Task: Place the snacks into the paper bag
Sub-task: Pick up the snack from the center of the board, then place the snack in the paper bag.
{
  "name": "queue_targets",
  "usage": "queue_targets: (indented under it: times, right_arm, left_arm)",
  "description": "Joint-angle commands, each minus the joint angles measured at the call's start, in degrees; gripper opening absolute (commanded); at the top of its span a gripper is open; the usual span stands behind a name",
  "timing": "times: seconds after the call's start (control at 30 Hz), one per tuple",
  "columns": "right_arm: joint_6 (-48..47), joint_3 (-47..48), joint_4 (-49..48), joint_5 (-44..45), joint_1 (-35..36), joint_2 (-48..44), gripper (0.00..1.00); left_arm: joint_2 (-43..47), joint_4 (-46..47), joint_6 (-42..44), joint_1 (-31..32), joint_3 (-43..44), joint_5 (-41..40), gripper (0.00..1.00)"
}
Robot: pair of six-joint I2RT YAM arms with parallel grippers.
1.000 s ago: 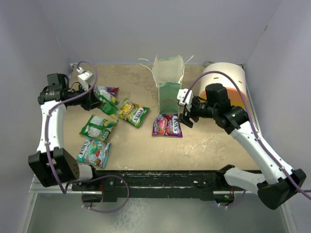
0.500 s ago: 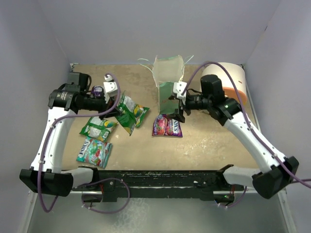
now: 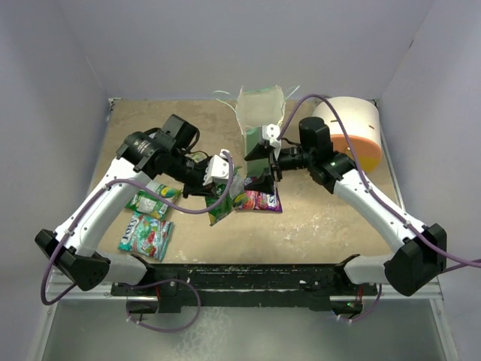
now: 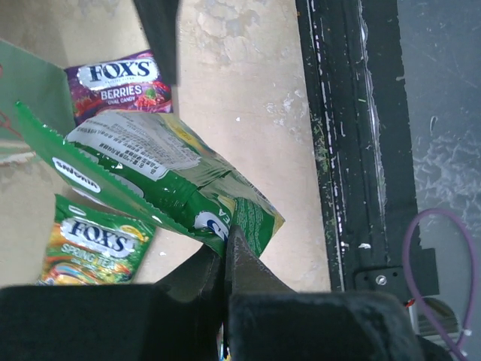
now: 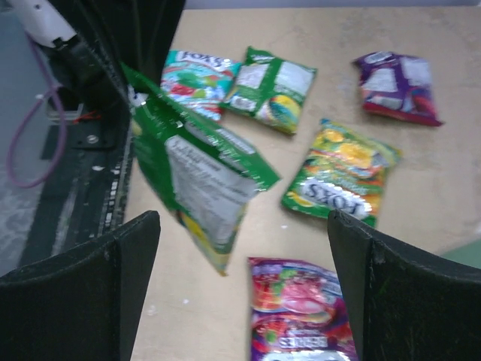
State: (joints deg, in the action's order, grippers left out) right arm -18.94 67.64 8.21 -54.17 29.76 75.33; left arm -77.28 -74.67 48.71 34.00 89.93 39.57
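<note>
My left gripper (image 3: 228, 180) is shut on one corner of a green snack packet (image 3: 223, 203), which hangs above the table just left of the paper bag (image 3: 261, 113). In the left wrist view the fingers (image 4: 225, 237) pinch that packet (image 4: 158, 173). My right gripper (image 3: 263, 165) is open and empty in front of the bag, above the magenta packet (image 3: 259, 200). The right wrist view shows the held green packet (image 5: 203, 180) between its spread fingers, with the magenta packet (image 5: 301, 316) below.
On the table lie a green-white packet (image 3: 150, 201), a teal-red packet (image 3: 146, 235), a yellow-green packet (image 5: 342, 177) and a purple packet (image 5: 394, 86). A white cylinder with an orange face (image 3: 353, 128) lies right of the bag. The black front rail (image 3: 240, 274) borders the table.
My left arm has swung right, carrying the green packet from the left side to beside the bag. My right gripper has moved left to the bag's front.
</note>
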Motion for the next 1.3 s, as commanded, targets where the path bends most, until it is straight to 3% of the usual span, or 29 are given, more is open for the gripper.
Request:
queue_targets:
  times: [0.0,0.27,0.4,0.77,0.87,1.03,1.27]
  right_arm:
    - [7.3,-3.8,-7.8,-5.8,1.3,-1.2,0.94]
    - [11.2,-5.7,-13.2,-7.9,3.0,1.3,0.92]
    - [15.3,-6.4,-18.5,-10.5,3.1,2.8,0.86]
    - [19.0,-6.3,-20.7,-12.4,3.6,4.3,0.41]
    - [17.9,-6.6,-19.3,-11.6,3.2,3.2,0.24]
    - [15.5,-7.1,-16.3,-10.6,2.0,0.1,0.0]
    - [12.8,-6.2,-12.6,-8.0,-1.4,-5.0,0.0]
  left_arm:
    - [-0.2,-0.5,5.4,1.1,4.8,2.6,0.0]
    - [-0.5,-0.6,7.6,1.1,4.0,7.0,0.0]
    - [0.4,-0.1,7.9,1.1,2.6,7.9,0.0]
    - [2.1,2.8,6.6,1.1,-0.4,5.7,0.01]
    - [2.7,3.6,4.9,1.0,-0.5,4.7,0.04]
    - [4.1,5.6,1.9,-0.1,-1.4,4.0,0.25]
    - [8.5,10.7,-6.0,-3.1,-3.0,0.1,0.63]
